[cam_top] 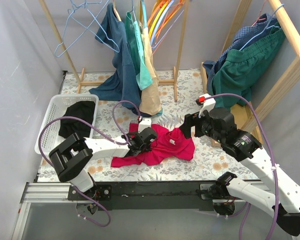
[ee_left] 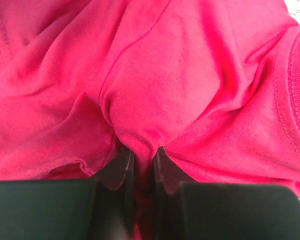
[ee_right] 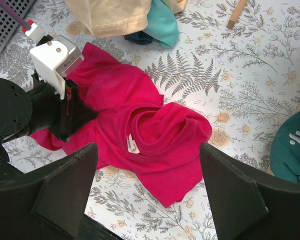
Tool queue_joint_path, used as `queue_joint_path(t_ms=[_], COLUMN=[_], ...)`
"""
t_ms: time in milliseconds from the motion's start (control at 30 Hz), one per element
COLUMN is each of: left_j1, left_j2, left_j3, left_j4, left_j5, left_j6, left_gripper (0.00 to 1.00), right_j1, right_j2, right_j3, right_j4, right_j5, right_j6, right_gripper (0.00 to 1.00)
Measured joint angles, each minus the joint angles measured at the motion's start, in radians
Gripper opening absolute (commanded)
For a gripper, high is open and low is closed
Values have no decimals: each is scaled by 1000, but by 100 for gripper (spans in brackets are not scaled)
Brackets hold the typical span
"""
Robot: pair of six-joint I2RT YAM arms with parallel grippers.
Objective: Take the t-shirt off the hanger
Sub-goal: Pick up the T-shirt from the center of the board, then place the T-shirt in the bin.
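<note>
The red t-shirt (cam_top: 162,145) lies crumpled on the floral table, off any hanger. It fills the left wrist view (ee_left: 155,75) and shows in the right wrist view (ee_right: 145,125) with its collar and white label up. My left gripper (cam_top: 144,140) is shut on a fold of the shirt (ee_left: 141,150). My right gripper (cam_top: 189,126) is open and empty, held above the shirt's right edge (ee_right: 147,190). No hanger shows in the shirt.
A white basket (cam_top: 50,120) with a black garment stands at the left. Wooden racks hold hangers and clothes at the back (cam_top: 140,55) and a green garment at the right (cam_top: 245,65). Beige and teal cloth (ee_right: 135,15) hangs near the shirt.
</note>
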Motion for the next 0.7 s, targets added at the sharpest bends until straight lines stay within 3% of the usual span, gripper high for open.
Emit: queue_joint_path(t_ms=[167,333,533,700], left_j1=[13,66,343,463], left_j2=[-28,-190,-489,-533], left_j3=[-4,10,135,352], left_j4=[-32,-233,-362,-474], left_j5=[23,37,66,-24], left_j6=[-10,5,103,190], left_gripper=[0,0,0,0], right_j1=[0,0,0,0], right_j2=[0,0,2,15], right_j3=[0,0,0,-2], right_j4=[0,2,12,19], right_j5=[0,-1,-13,-29], right_j6=[0,0,0,0], right_gripper=[89,89,88,89])
